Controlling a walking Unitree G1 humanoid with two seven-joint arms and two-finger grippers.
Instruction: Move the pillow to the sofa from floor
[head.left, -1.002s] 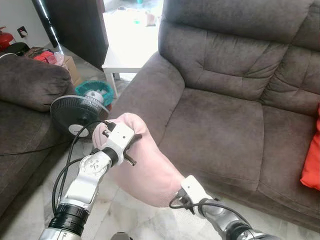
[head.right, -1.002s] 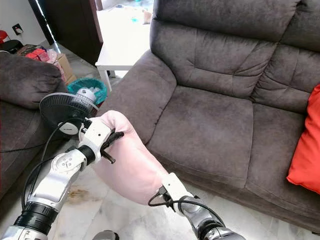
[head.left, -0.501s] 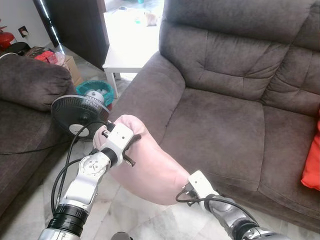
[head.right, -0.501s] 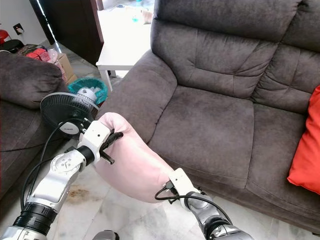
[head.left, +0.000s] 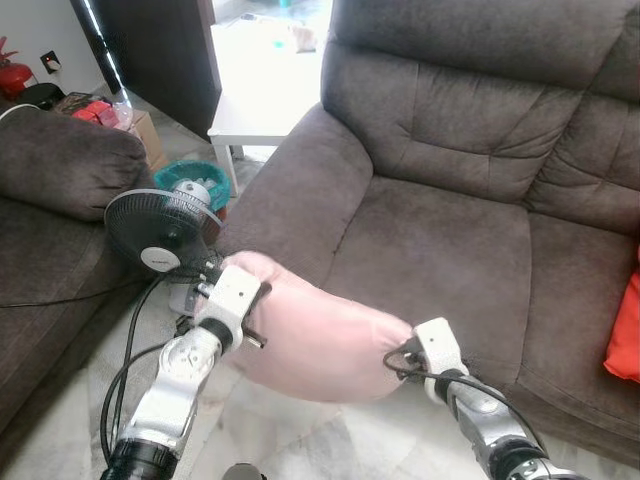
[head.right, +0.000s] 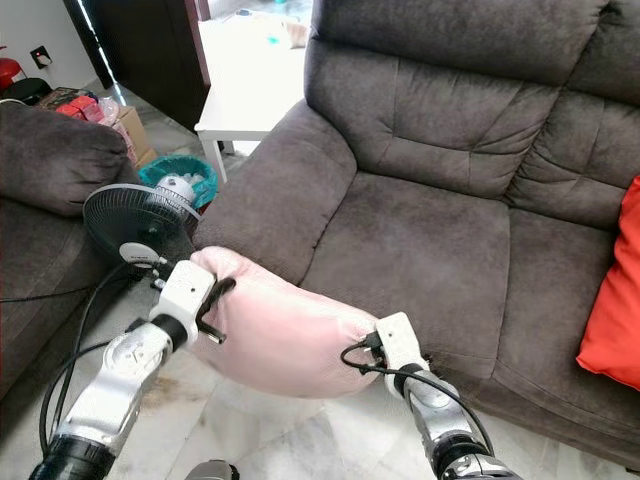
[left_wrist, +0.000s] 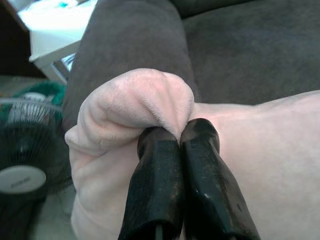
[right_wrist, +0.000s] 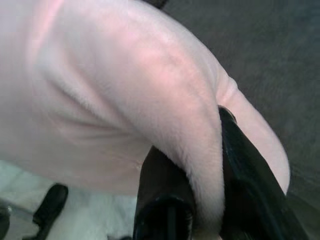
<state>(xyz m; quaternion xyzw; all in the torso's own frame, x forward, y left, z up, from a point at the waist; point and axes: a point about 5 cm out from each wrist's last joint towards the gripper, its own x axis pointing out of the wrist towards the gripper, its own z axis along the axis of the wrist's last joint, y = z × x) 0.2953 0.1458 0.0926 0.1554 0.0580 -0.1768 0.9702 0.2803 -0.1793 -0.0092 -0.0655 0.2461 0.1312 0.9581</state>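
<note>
A soft pink pillow (head.left: 320, 335) hangs level in the air between my two arms, just in front of the dark brown sofa's seat (head.left: 440, 250). My left gripper (left_wrist: 177, 137) is shut on a fold of the pillow's left corner, near the sofa's armrest (head.left: 290, 185). My right gripper (right_wrist: 200, 150) is shut on the pillow's right edge, with pink fabric pinched between its black fingers (right_wrist: 245, 165). In the head views the pillow's right end almost touches the front edge of the seat cushion.
A black floor fan (head.left: 160, 232) stands on the tiled floor close to my left arm. Behind it are a teal basket (head.left: 190, 180) and a white side table (head.left: 255, 115). A second dark sofa (head.left: 55, 200) is at left. A red cushion (head.left: 625, 335) lies at the sofa's right.
My right gripper has risen and moved toward the sofa, swinging the pillow from a slanted hang to nearly level. The left gripper has dropped slightly.
</note>
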